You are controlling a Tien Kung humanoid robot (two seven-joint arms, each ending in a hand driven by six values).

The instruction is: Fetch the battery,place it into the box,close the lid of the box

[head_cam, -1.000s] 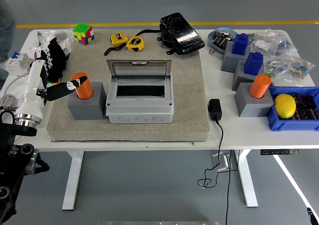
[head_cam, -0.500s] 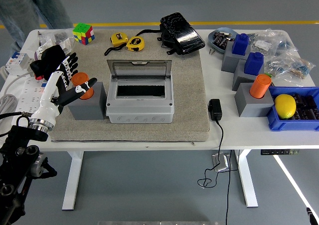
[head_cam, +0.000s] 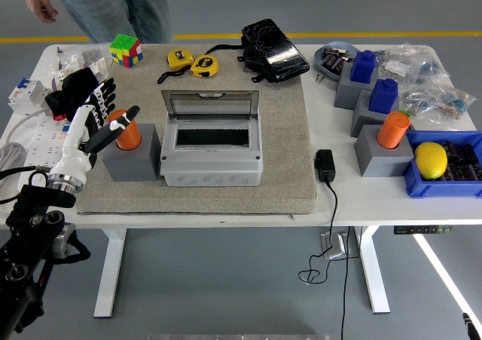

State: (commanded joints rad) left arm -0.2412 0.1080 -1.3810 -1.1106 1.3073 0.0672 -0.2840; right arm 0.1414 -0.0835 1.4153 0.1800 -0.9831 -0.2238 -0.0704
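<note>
1. the left hand (head_cam: 96,112) reaches in from the left edge over the grey mat (head_cam: 286,159), its fingers spread and holding nothing, with the thumb lying just beside the top of the orange battery (head_cam: 126,131).
2. that orange battery stands upright in a grey holder block (head_cam: 134,161) on the mat, just left of the box.
3. the grey box (head_cam: 212,153) sits at the middle of the mat with its clear lid (head_cam: 210,102) tipped up and back; the inside is dark.
4. on the right side of the white table (head_cam: 226,212) a second orange cylinder (head_cam: 392,130) stands in another grey block (head_cam: 383,157), well apart from the hand, beside two blue pieces on grey blocks (head_cam: 363,80).
5. a yellow lemon-like object (head_cam: 431,160) lies in a blue tray (head_cam: 444,180) at the right edge.
6. along the far side lie a colour cube (head_cam: 126,50), two yellow tape measures (head_cam: 193,63) and a black pouch (head_cam: 273,50).
7. a person (head_cam: 105,4) stands at the far left corner, one hand hanging down.
8. a black adapter (head_cam: 324,164) rests just beside the mat, its cable running off the near edge.
</note>
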